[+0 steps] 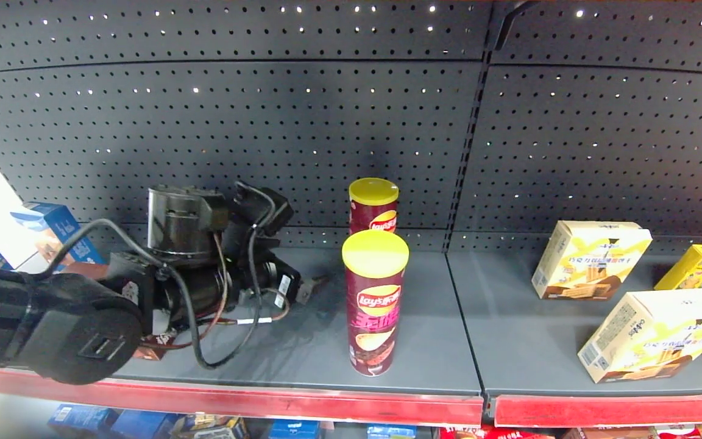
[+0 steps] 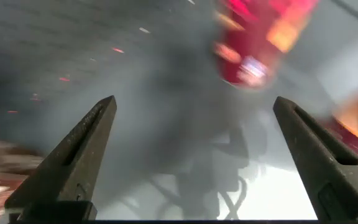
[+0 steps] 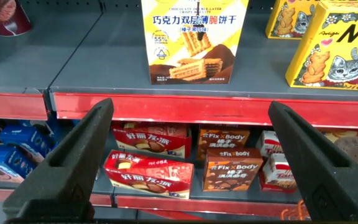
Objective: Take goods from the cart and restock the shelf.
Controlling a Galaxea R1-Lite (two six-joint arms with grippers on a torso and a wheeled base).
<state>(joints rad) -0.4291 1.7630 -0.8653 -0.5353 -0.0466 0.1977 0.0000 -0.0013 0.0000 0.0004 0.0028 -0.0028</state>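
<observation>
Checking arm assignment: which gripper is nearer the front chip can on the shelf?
Left. The left gripper sits open over the shelf, just beside the front chip can; the right gripper is out in front of the shelf, facing a biscuit box, farther off.

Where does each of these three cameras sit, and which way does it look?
Head view: on the robot's head, looking forward and down at the grey shelf, chip cans and wafer boxes; the left arm shows at left.
Left wrist view: on the left wrist, looking past the open left gripper at the shelf floor and a blurred red can.
Right wrist view: on the right wrist, facing the shelf's front edge past the open right gripper.
Shared: head and right wrist views both show a wafer box.
</observation>
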